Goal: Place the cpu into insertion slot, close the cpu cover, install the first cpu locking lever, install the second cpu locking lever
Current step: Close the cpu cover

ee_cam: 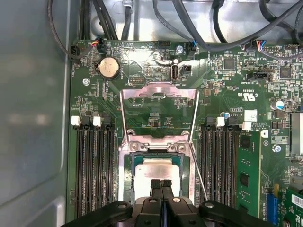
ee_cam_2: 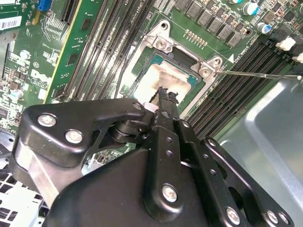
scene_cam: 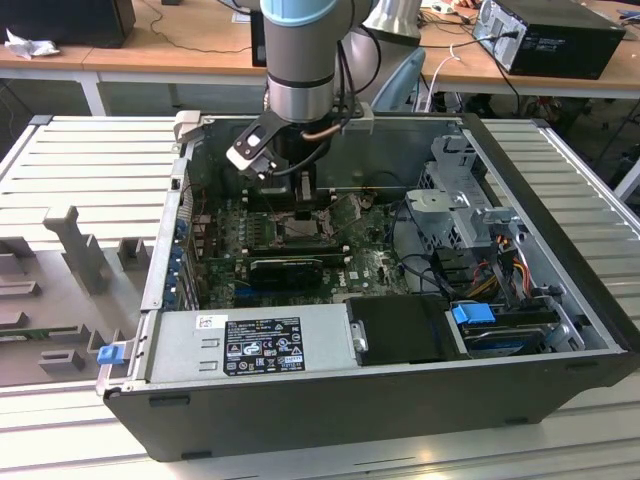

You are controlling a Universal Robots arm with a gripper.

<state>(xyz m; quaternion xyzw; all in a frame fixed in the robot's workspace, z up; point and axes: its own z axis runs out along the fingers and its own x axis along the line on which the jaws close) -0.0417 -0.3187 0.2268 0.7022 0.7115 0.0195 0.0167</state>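
The cpu (ee_cam: 156,169) lies flat in the insertion slot (ee_cam: 127,170) on the green motherboard; its pale metal top also shows in the second wrist view (ee_cam_2: 163,75). The cpu cover (ee_cam: 158,87) stands swung open beyond the slot, and the board shows through its cut-out. A thin wire locking lever (ee_cam: 200,177) sticks out loose beside the slot, seen too as the locking lever (ee_cam_2: 255,73). My gripper (ee_cam: 161,185) is shut, fingertips pressed together with nothing between them, right above the cpu (scene_cam: 300,228). In the exterior view the gripper (scene_cam: 303,192) reaches down into the computer case.
Black memory slots (ee_cam: 94,170) flank the socket on both sides. Cables (ee_cam: 189,28) run across the case wall beyond the board. A black finned card (scene_cam: 285,268), a power supply (scene_cam: 250,345) and a drive cage (scene_cam: 455,190) crowd the case.
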